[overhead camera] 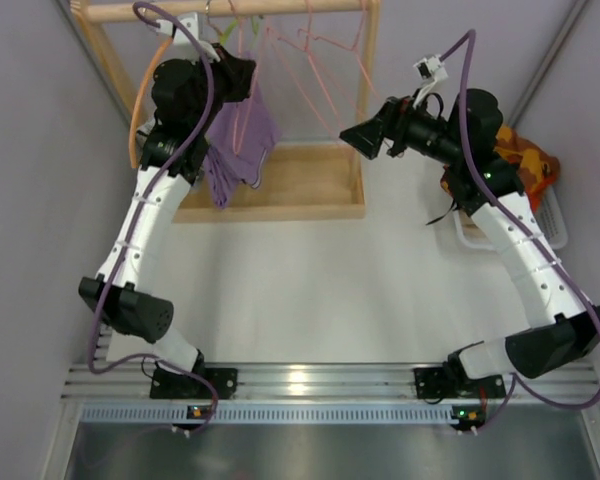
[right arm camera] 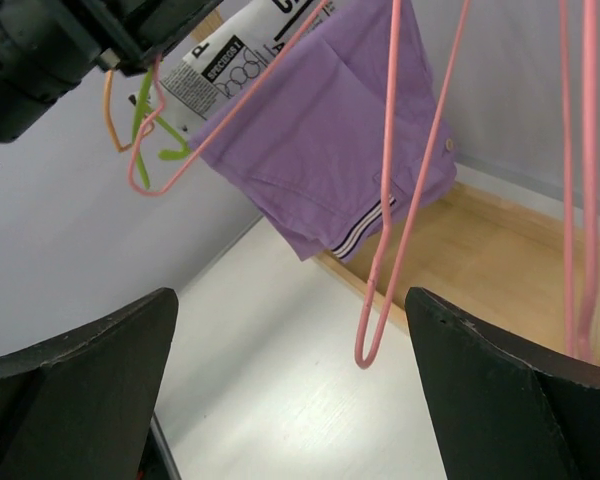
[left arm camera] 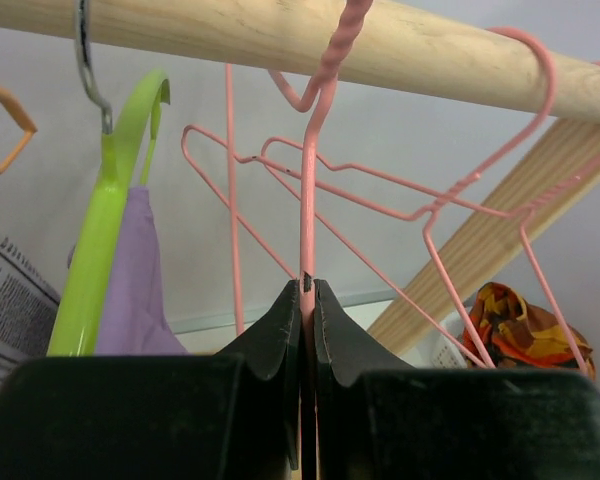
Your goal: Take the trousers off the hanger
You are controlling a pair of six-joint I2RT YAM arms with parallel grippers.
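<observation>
Purple trousers (overhead camera: pixel 242 140) hang from the wooden rod (overhead camera: pixel 230 10) of a rack, draped against a green hanger (left arm camera: pixel 100 240); their cloth (left arm camera: pixel 130 285) lies right beside it. My left gripper (overhead camera: pixel 242 72) is up by the rod, and its jaws (left arm camera: pixel 307 290) are shut on the neck of a pink wire hanger (left arm camera: pixel 308 200). My right gripper (overhead camera: pixel 355 135) is open and empty, to the right of the trousers, pointing at them. In the right wrist view the trousers (right arm camera: pixel 330 130) hang ahead, with a pink hanger (right arm camera: pixel 400 200) dangling in front of them, between the wide-open fingers (right arm camera: pixel 80 390).
Several more pink wire hangers (overhead camera: pixel 320 60) hang on the rod. The rack has a wooden base (overhead camera: pixel 300 185) and side posts (overhead camera: pixel 365 90). A white basket (overhead camera: pixel 555 225) holding orange patterned cloth (overhead camera: pixel 525 160) stands at the right. A white garment with black print hangs behind the trousers.
</observation>
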